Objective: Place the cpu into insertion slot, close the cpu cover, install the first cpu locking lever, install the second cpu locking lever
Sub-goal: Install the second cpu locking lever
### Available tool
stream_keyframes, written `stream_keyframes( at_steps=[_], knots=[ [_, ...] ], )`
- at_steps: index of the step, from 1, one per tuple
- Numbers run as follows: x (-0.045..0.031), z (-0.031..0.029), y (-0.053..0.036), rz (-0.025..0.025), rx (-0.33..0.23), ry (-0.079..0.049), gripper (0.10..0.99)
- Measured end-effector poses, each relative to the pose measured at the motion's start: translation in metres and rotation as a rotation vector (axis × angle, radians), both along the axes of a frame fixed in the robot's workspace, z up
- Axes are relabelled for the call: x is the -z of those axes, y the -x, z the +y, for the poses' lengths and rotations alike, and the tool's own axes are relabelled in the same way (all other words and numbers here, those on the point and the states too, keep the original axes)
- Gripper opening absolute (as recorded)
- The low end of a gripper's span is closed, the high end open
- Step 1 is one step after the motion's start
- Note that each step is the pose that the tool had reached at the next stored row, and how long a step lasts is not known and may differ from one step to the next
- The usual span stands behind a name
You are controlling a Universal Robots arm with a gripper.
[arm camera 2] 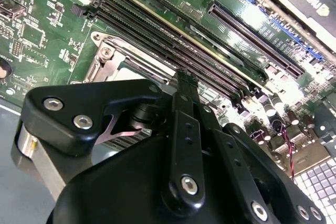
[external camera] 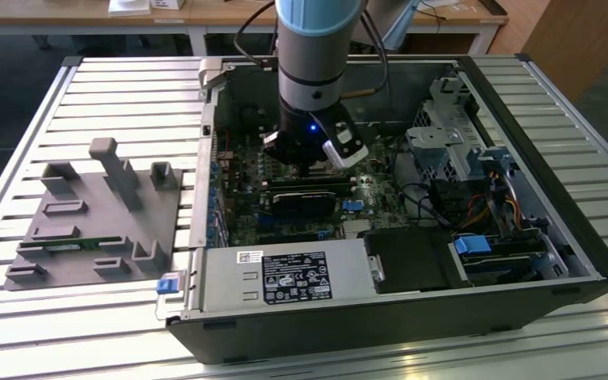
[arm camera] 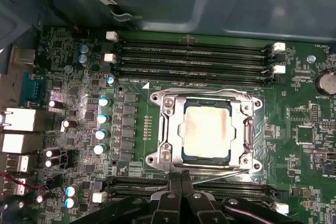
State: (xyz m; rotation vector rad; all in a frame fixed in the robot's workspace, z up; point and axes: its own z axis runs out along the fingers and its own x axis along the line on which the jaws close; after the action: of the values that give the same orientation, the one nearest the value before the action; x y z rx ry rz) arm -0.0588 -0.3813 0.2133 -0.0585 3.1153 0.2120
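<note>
The black pincer (arm camera: pixel 181 184) hangs just at the near edge of the socket, its two fingertips pressed together with nothing between them, clenched on air. In the first wrist view the pale silvery-beige square cpu (arm camera: pixel 206 130) already sits inside the dark square insertion slot (arm camera: pixel 205 157), and the thin silver metal cpu cover (arm camera: pixel 240 132) lies flat around it, framing the chip through its window. A thin wire lever (arm camera: pixel 218 176) runs along the socket's near edge, close to the fingertips. Long black memory slots (arm camera: pixel 191 59) lie beyond the socket. In the exterior view the arm (external camera: pixel 315 71) reaches down into the open black computer case (external camera: pixel 557 237) on the slatted worktop (external camera: pixel 29 119); a grey fixture block (external camera: pixel 93 222) stands at the exterior view's left.
</note>
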Motion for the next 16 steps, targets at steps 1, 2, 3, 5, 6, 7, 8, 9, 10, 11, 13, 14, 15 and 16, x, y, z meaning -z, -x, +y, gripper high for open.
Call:
stream_keyframes(
  at_steps=[1,2,3,5,6,7,8,9,10,11,13,14,15,16],
  knots=[
    [0.0003,0.0,0.0,0.0001,0.0,0.0,0.106],
    [0.0005,0.0,0.0,0.0001,0.0,0.0,0.106],
    [0.0007,0.0,0.0,0.0001,0.0,0.0,0.106],
    [0.0012,0.0,0.0001,0.0001,0.0,-0.001,0.106],
    [0.0014,0.0,0.0001,0.0001,0.0,-0.003,0.106],
    [0.0017,0.0,0.0,0.0001,0.0,-0.004,0.106],
    [0.0018,-0.0001,0.0001,0.0001,0.0,-0.007,0.106],
    [0.0019,-0.0002,0.0003,0.0,0.0,-0.009,0.106],
    [0.002,-0.0004,0.0006,0.0,0.0,-0.013,0.106],
    [0.002,-0.0009,0.0007,0.0,0.0,-0.017,0.106],
    [0.0021,-0.0068,0.0056,-0.0001,0.0,-0.045,0.106],
    [0.0021,-0.0075,0.0064,-0.0002,0.0,-0.046,0.106],
    [0.0022,-0.0082,0.007,-0.0002,0.0,-0.048,0.106],
    [0.0024,-0.0089,0.0075,-0.0002,0.0,-0.048,0.106]
  ],
)
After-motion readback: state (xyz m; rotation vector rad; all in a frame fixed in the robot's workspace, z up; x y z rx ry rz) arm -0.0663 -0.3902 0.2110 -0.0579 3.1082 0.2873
